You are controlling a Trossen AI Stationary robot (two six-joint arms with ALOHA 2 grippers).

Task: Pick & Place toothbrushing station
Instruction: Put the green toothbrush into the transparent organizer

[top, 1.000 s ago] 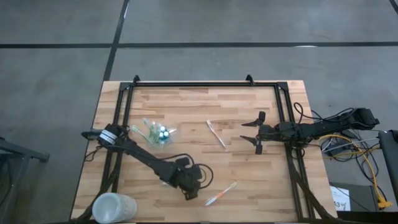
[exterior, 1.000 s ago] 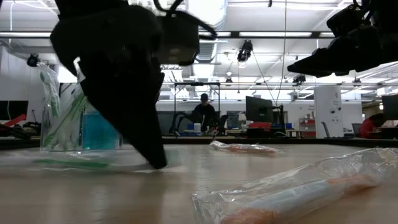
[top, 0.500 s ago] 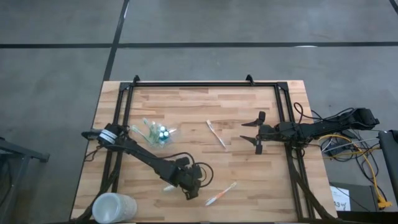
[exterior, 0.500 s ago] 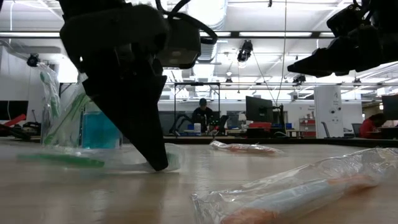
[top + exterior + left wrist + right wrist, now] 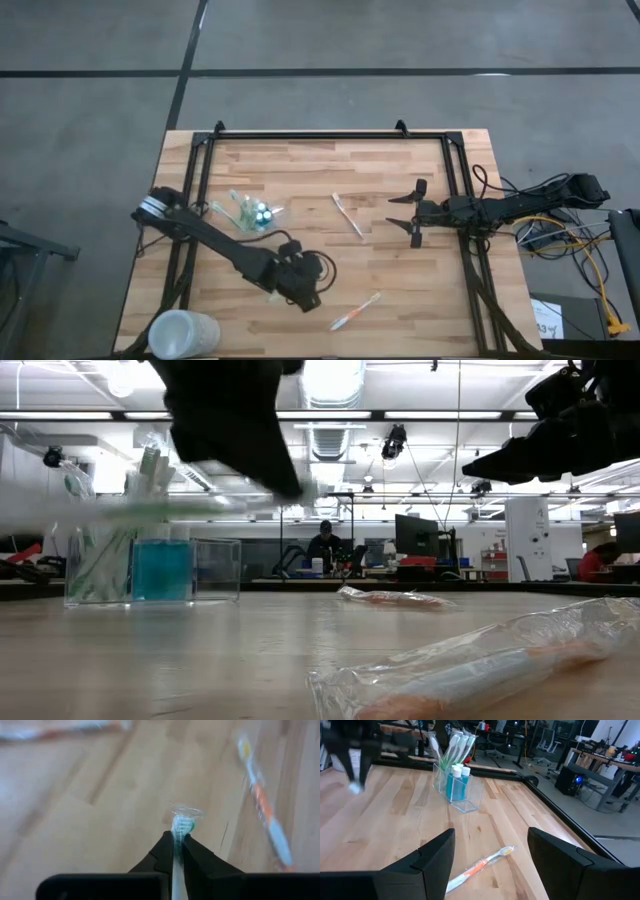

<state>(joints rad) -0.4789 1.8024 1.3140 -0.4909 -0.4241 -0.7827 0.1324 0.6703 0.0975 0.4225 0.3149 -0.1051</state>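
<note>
Left end effector [image 5: 176, 851] is pinched on 1 green wrapped toothbrush [image 5: 180, 826], raised off the wooden surface [image 5: 320, 170]. Holder [image 5: 252, 212] w/ green brushes and blue tubes [image 5: 455, 782] stands beyond it, toward the surface's far side, apart from it. 2 wrapped orange brushes lie loose: one [image 5: 355, 311] just beside the left end effector, one [image 5: 347, 214] between both arms. Right end effector [image 5: 404, 213] hovers w/ fingers spread wide, nothing in it. 1 frosted cup [image 5: 183, 334] sits at the surface's near corner.

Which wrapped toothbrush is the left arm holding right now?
The green one, pinched between the left gripper's fingers and lifted off the table. The two orange ones lie loose on the wood.
</note>
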